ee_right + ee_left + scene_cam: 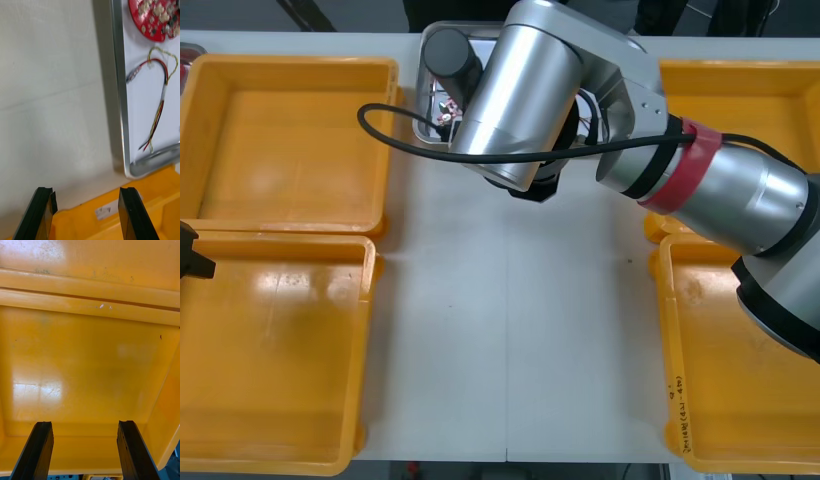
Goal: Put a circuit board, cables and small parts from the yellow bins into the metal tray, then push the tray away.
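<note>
Your right pincer [86, 191] is spread wide with nothing between the fingers. It's over the bare worktop [56, 93], just beside the metal tray [120, 93]. The tray sits at the worktop's far middle, mostly under the right arm. Inside it are a red circuit board [155, 17] and a red-and-yellow cable [159, 93], lying apart. Your left pincer [85, 423] is also spread and empty, over a left bin [90, 363].

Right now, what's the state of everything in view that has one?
metal tray: on the table, loaded
red circuit board: lying flat in tray
red and yellow cable: lying loose in tray
near left yellow bin: nothing inside
right gripper: jaws open, nothing held, beside tray
left gripper: jaws open, nothing held, idle at left
</note>
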Tool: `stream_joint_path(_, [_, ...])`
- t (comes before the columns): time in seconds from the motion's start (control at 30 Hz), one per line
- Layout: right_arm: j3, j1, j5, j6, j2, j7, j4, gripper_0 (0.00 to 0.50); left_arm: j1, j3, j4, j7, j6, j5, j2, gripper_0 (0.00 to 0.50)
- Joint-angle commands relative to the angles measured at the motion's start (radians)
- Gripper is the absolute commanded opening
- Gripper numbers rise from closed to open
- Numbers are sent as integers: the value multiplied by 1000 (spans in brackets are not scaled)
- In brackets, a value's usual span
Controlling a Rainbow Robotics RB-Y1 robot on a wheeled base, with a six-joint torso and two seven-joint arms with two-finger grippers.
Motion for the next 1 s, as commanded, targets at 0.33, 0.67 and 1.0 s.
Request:
stream_joint_path(0.33, [-477,303,34,151,-37,-49,-392,500,22,32,-28,-69,6,-4,44,500])
stream_joint_path(0.67, [-789,551,25,151,-132,-91,-601,500,22,32,-28,-69,6,-4,44,500])
stream_joint_path(1.0, [-1129,760,-101,151,-206,-115,-653,500,22,32,-28,-69,6,-4,44,500])
